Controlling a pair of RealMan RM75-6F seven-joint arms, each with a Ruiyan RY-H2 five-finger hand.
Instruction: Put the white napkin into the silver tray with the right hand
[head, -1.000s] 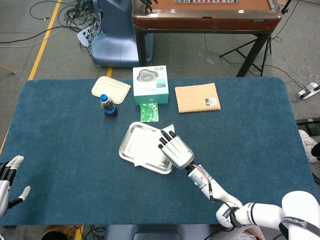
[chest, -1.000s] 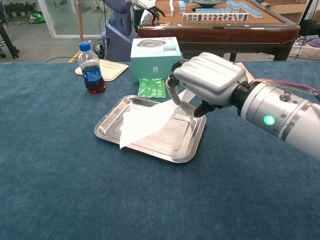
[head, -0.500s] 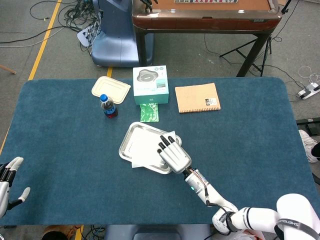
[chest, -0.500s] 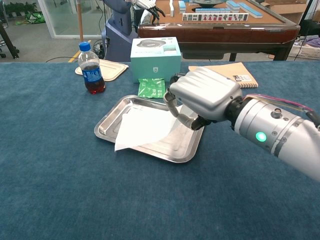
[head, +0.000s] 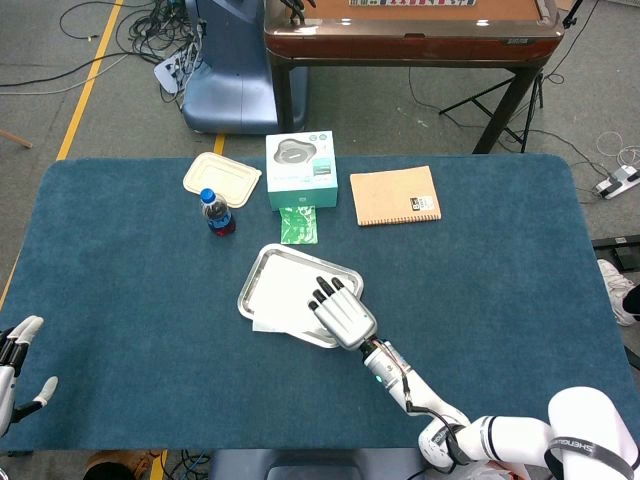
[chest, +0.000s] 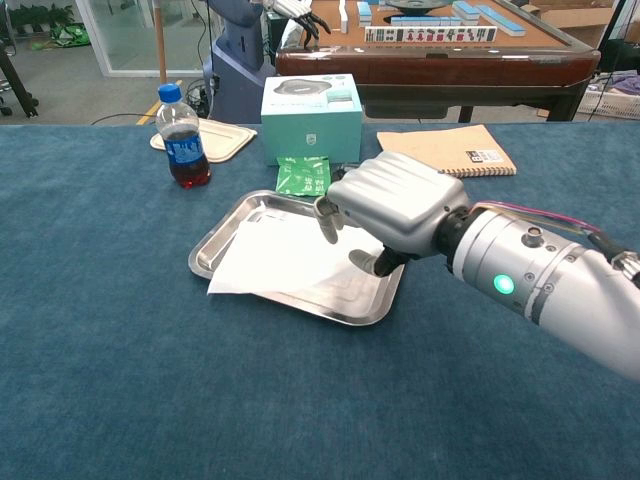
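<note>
The white napkin (head: 283, 300) (chest: 275, 262) lies flat in the silver tray (head: 262, 262) (chest: 214, 242) at mid-table. One napkin corner hangs over the tray's front-left rim. My right hand (head: 341, 313) (chest: 395, 205) hovers low over the tray's right part, palm down. Its fingers (chest: 326, 218) and thumb stand apart, and I see no napkin pinched between them; the napkin's right edge is hidden under the hand. My left hand (head: 17, 362) sits at the table's near left edge, fingers spread, holding nothing.
Behind the tray lie a green packet (head: 298, 224) (chest: 303, 175), a teal box (head: 300, 165) (chest: 310, 115), a tan notebook (head: 394, 195) (chest: 450, 150), a cola bottle (head: 215, 212) (chest: 182, 140) and a beige lidded container (head: 221, 178). A wooden table stands beyond the far edge.
My right hand moved lower over the tray, letting the napkin go. The napkin dropped from a raised, tilted drape to lying flat, and finger and thumb have parted.
</note>
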